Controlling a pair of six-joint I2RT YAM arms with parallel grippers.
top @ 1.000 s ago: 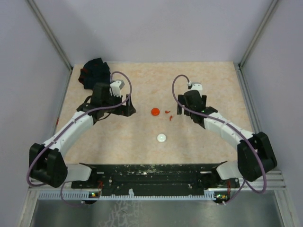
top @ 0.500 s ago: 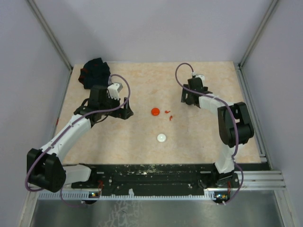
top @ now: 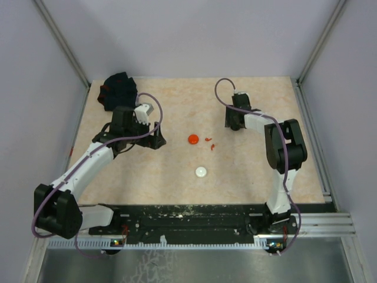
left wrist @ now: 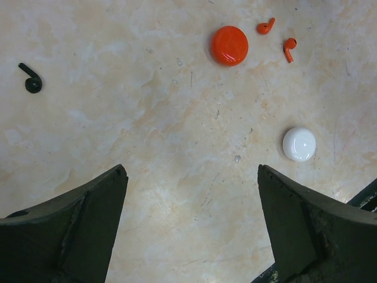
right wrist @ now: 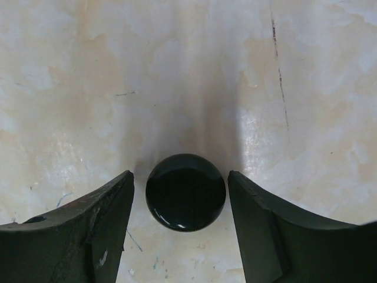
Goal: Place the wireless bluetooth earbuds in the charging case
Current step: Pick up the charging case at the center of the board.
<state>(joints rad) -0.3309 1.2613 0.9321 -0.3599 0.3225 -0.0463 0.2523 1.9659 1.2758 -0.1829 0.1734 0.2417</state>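
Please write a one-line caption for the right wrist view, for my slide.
Right gripper, jaws open, flanks a round black case lying on the mottled table.

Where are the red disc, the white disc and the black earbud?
red disc (left wrist: 229,45), left wrist view, its middle.
white disc (left wrist: 299,144), left wrist view, its middle.
black earbud (left wrist: 33,86), left wrist view, its round head.

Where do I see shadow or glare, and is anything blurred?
Right wrist: soft shadow on the table around the black disc, which has a small glint low down. Left wrist: sharp, even light, faint sheen on the white disc. Top: even light; red earbuds too small to make out.
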